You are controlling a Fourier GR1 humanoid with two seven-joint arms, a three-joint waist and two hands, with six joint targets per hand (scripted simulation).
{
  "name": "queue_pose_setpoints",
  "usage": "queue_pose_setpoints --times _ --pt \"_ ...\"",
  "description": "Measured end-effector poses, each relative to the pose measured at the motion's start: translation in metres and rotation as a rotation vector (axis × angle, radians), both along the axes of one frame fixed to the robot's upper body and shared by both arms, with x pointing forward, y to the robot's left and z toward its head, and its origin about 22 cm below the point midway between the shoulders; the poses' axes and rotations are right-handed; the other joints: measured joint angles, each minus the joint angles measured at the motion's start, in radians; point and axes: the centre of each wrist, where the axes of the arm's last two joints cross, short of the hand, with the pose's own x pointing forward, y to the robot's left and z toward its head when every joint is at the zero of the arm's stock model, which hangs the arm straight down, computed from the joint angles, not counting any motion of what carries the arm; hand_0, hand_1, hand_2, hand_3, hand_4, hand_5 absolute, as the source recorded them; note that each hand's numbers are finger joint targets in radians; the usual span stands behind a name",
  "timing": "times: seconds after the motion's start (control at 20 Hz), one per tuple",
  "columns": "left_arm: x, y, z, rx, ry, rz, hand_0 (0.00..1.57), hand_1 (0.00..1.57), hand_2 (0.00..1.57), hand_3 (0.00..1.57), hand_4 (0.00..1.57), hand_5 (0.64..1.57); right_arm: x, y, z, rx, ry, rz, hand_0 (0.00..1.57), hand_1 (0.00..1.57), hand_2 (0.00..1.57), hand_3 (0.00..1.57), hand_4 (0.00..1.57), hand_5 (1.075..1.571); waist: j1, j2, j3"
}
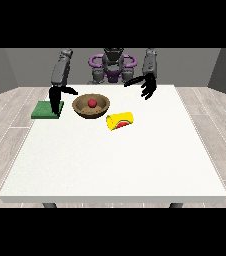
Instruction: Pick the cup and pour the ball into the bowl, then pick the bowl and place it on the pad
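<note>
Lying on its side on the white desk (115,165), the yellow cup (120,120) rests nearest the camera. Just behind it the brown bowl (91,106) holds the red ball (92,103). Farther left lies the green pad (46,110). The hand at the view's left (56,100) points straight fingers down over it, holding nothing. The hand at the view's right (146,88) hangs relaxed and empty.

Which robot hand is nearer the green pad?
Right: the robot hand at the view's left hangs over the green pad; the one at the view's right is beyond the bowl.
</note>
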Motion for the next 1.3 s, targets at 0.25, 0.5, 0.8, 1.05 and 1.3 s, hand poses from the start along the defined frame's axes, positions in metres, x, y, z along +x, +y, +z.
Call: queue_pose_setpoints --times 0.25,0.5,0.8,1.05,1.3 --pt "-0.002 -0.004 -0.001 -0.030 0.022 -0.013 0.00 0.00 0.00 0.00 0.00 1.546 -0.007 0.015 -0.023 0.006 0.035 0.013 0.00 0.00 0.00 0.00 0.19 1.549 -0.007 -0.022 0.0010" --pt "-0.007 -0.014 0.011 -0.028 -0.021 -0.056 0.00 0.00 0.00 0.00 0.00 1.555 -0.015 0.002 -0.035 0.037 0.013 -0.014 0.00 0.00 0.00 0.00 0.23 1.545 0.030 0.011 -0.0061" --pt "-0.007 -0.020 0.040 -0.014 -0.066 -0.109 0.00 0.00 0.00 0.00 0.00 1.558 -0.025 -0.011 -0.040 0.044 -0.040 -0.061 0.00 0.00 0.00 0.00 0.19 1.528 0.071 0.037 -0.0338" --pt "-0.007 -0.021 0.045 -0.004 -0.064 -0.128 0.00 0.00 0.00 0.00 0.00 1.562 -0.028 -0.013 -0.042 0.049 -0.026 -0.106 0.00 0.00 0.00 0.00 0.23 1.532 0.092 0.034 -0.0368" --pt "-0.007 -0.006 0.029 -0.007 -0.007 -0.107 0.00 0.00 0.00 0.00 0.00 1.563 -0.010 0.022 -0.037 0.111 0.047 -0.070 0.00 0.00 0.00 0.00 0.37 1.551 0.096 -0.007 -0.0104"
